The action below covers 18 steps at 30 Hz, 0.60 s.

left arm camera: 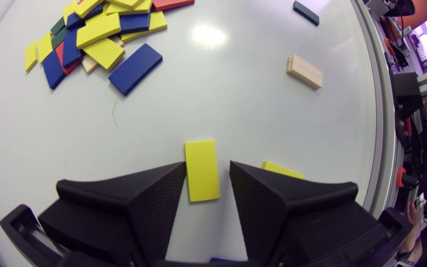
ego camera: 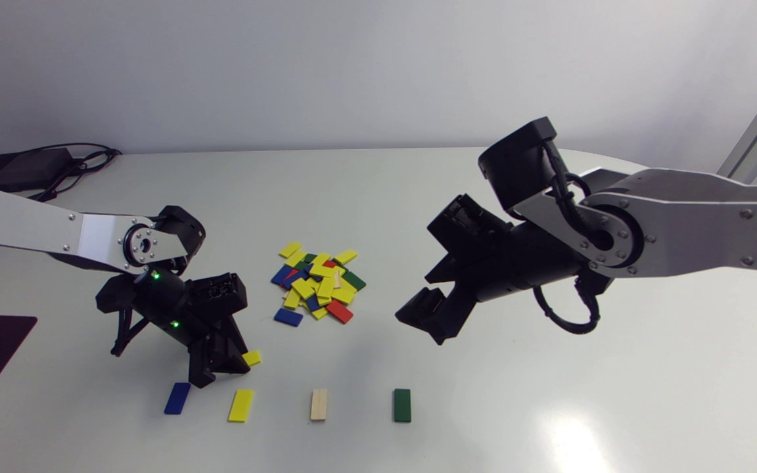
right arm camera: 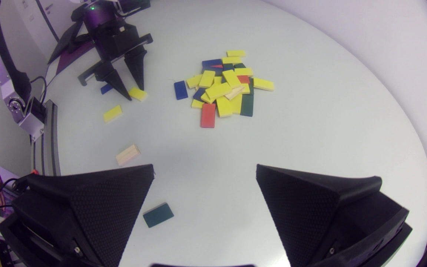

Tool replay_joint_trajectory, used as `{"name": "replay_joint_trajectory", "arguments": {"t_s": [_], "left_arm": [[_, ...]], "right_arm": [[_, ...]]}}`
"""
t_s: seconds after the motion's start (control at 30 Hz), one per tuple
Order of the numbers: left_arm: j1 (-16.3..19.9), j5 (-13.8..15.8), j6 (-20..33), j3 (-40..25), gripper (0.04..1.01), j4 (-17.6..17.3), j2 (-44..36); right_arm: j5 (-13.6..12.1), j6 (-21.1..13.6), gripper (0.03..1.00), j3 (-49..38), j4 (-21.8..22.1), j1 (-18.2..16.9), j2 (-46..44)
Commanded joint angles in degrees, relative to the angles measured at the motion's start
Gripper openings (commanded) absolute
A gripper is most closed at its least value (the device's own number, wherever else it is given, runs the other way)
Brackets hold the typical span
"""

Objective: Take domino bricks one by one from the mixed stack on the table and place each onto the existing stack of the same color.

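Across the white table (ego camera: 615, 394) two arms are seen from above, the left arm (ego camera: 37, 226) brought in from one side and the right arm (ego camera: 694, 230) from the other. The right gripper (right arm camera: 205, 167) is held above the table beside the mixed pile (ego camera: 316, 286), with its fingers spread wide and nothing between them. The left gripper (left arm camera: 208, 163) is set low, close to the near row of stacks, and its fingers are kept a narrow way apart. A single yellow brick (left arm camera: 201, 170) is found between them: one finger is seen at its long edge, while a strip of table is shown between the brick and the other finger, so it is not clamped.

The mixed pile, mostly yellow with blue, red, green and pale wooden bricks, is placed at the middle of the table. Along the near edge four low stacks are laid in a row, well apart from one another: a blue stack (ego camera: 177, 398), a yellow stack (ego camera: 241, 405), a wooden stack (ego camera: 319, 405) and a green stack (ego camera: 402, 405). The yellow stack is partly hidden behind one finger of the left gripper, just beside the single yellow brick.
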Motion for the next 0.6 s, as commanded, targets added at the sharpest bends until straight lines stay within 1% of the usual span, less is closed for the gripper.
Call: {"name": "replay_joint_trajectory", "arguments": {"t_s": [0.0,0.17,0.2,0.23,0.33,0.43,0.53,0.57], "left_arm": [[-0.9,-0.4,1.4,-0.7,0.438,-1.6,1.6],[-1.7,-1.5,0.8,-2.8,0.433,0.8,1.2],[-2.2,-1.9,0.2,-3.7,0.402,2.1,0.9],[-2.5,-2.0,0.0,-4.3,0.390,2.7,0.5],[-3.1,-3.4,-1.2,-6.7,0.389,5.5,-0.9],[-3.3,-4.2,-1.8,-8.9,0.372,7.9,-2.0],[-3.3,-4.7,-2.0,-10.2,0.367,9.0,-2.4],[-3.2,-4.8,-2.0,-10.4,0.313,9.1,-2.5]], "right_arm": [[0.1,-1.1,0.969,-1.0,0.3,-0.4,1.4],[0.1,-1.0,0.969,-1.1,0.3,-0.3,1.2],[0.1,-1.0,0.969,-1.2,0.3,-0.4,1.2],[0.1,-1.0,0.969,-1.3,0.3,-0.4,1.1],[0.1,-1.0,0.969,-1.5,0.3,-0.4,1.0],[0.1,-1.0,0.970,-1.5,0.3,-0.4,0.8],[0.0,-1.0,0.969,-1.5,0.3,-0.2,0.8],[0.1,-0.9,0.969,-1.6,0.3,-0.1,0.8]]}}
